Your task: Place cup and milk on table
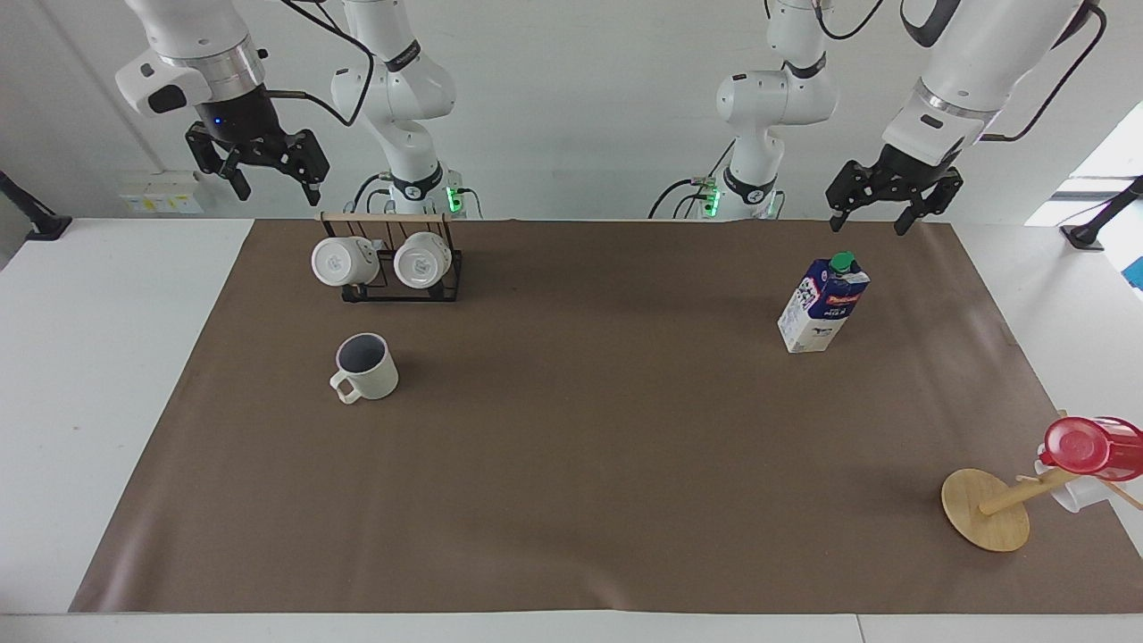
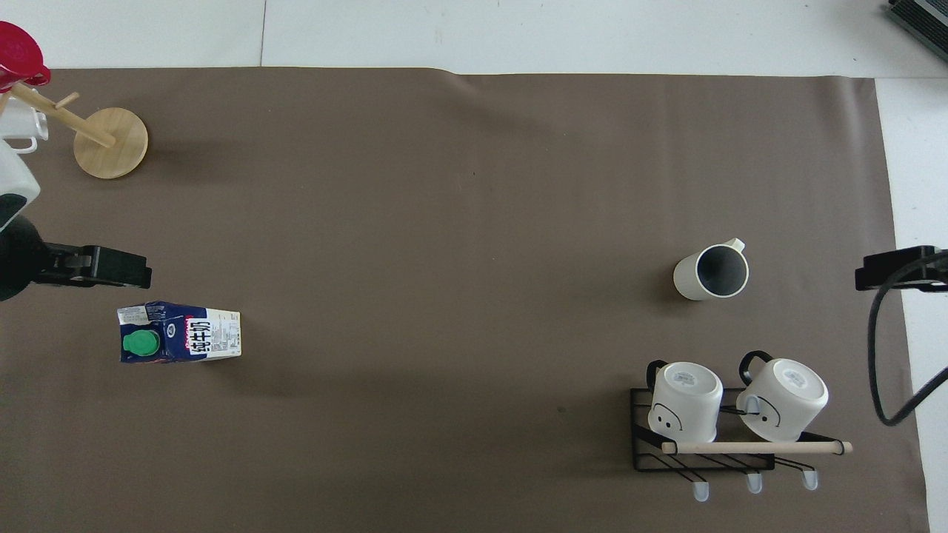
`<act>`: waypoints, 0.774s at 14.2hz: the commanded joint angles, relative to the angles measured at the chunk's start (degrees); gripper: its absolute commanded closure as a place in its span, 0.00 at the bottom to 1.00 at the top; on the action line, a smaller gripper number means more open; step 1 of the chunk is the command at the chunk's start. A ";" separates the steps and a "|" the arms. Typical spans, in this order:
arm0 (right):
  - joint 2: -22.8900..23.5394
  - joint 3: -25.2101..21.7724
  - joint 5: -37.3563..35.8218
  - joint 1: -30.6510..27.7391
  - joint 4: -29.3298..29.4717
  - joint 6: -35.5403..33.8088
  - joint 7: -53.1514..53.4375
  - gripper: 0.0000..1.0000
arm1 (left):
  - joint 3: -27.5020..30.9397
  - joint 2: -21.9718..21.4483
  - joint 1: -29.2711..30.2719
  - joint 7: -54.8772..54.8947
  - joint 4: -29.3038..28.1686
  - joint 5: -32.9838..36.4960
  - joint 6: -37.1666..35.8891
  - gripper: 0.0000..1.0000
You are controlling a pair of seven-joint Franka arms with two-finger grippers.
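The cream-white cup (image 1: 368, 368) stands upright on the brown sheet of the table (image 1: 580, 446), handle pointing away from the robots; it also shows in the overhead view (image 2: 709, 272). The blue and white milk carton (image 1: 821, 304) stands upright on the sheet toward the left arm's end, green cap on top (image 2: 180, 332). My left gripper (image 1: 871, 223) hangs open and empty, up in the air over the sheet's edge close to the milk. My right gripper (image 1: 279, 192) hangs open and empty, up in the air beside the mug rack.
A black wire rack (image 1: 393, 263) with two white mugs stands nearer to the robots than the cup. A wooden mug tree (image 1: 987, 509) with a red cup (image 1: 1089, 446) stands at the left arm's end, farther from the robots than the milk.
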 commanded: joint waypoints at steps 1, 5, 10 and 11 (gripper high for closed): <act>-0.63 0.08 0.38 -0.25 -0.39 0.57 -0.59 0.00 | -0.33 -0.21 0.99 0.57 0.80 -0.85 -1.21 0.00; -0.80 -0.09 0.38 -0.43 -0.48 1.01 -0.86 0.00 | -0.33 -0.21 0.99 0.57 0.80 -0.85 -1.12 0.00; -0.37 0.26 0.38 0.10 -1.53 3.38 -0.07 0.00 | -0.41 -0.21 0.99 0.57 0.80 -0.85 -1.12 0.00; -0.36 0.35 0.29 0.27 -1.71 3.29 0.11 0.00 | -0.33 -0.21 0.99 0.57 0.80 -0.85 -1.21 0.00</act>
